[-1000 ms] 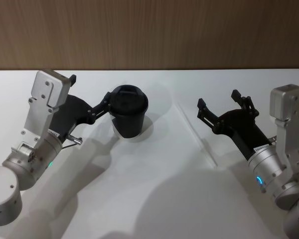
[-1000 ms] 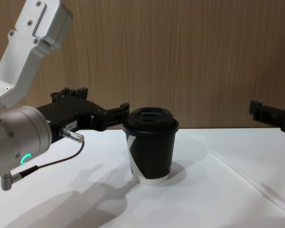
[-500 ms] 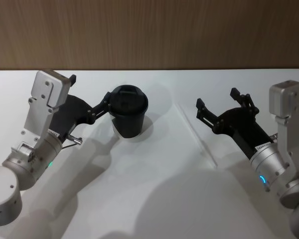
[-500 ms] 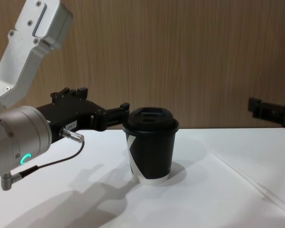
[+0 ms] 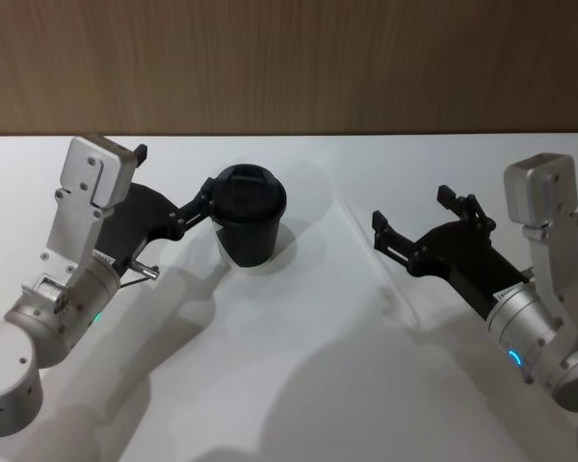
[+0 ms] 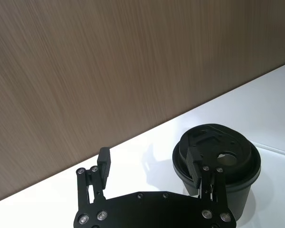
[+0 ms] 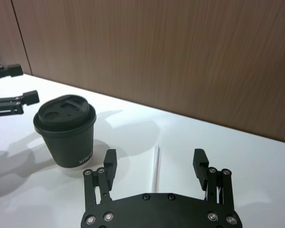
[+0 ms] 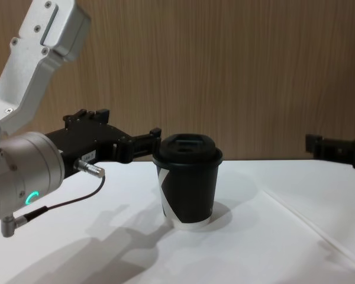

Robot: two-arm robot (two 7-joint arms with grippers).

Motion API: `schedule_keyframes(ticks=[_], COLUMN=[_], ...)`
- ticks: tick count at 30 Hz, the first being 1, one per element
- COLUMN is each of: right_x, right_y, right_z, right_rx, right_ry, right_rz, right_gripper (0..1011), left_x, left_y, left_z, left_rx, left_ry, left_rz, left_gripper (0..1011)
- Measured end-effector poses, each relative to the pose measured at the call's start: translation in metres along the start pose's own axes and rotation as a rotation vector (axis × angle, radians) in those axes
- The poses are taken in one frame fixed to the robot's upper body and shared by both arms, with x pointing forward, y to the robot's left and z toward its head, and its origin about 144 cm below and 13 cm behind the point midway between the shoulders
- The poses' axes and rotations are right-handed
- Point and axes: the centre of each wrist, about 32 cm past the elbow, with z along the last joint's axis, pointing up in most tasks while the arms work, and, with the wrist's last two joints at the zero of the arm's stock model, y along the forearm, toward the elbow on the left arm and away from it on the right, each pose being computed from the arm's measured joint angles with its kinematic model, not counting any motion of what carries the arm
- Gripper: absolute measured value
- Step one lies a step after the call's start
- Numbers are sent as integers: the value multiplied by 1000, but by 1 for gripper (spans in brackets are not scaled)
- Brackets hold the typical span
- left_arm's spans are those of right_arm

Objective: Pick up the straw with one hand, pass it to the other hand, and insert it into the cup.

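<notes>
Straw (image 5: 358,226) — lay flat on the white table (image 5: 299,385), well to the right of the cup (image 5: 250,217), untouched.

Step in hand, by my reading: the approach for the first pick-up. Nothing was grasped, and the hand-over and insertion were not yet begun.

Right gripper (image 5: 410,206) — fingers spread wide, empty. It was reached forward and held nearly level by the straw, which in the right wrist view ran along the gap between the two fingers.

Next move, as I judged it: lower to the table, keep the straw centred, and close gently. So thin a tube could roll or crush.

Left gripper (image 6: 148,156) — also spread and empty, held level at lid height. One finger was close against the cup's lid; I could not tell whether it touched.

Cup — upright, lid on.
</notes>
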Motion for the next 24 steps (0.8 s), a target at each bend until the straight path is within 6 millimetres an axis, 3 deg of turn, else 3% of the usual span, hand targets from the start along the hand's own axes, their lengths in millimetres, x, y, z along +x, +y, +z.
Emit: schedule_keyframes(ticks=[24], right_x=[-10], right_y=[-7], right_z=[-10], right_rx=[-164], right_ry=[38], right_rz=[-41], right_gripper=[1001], left_x=[0], left_y=[0], left_z=[0], left_rx=[0], left_ry=[0], left_rz=[0], left_gripper=[1000])
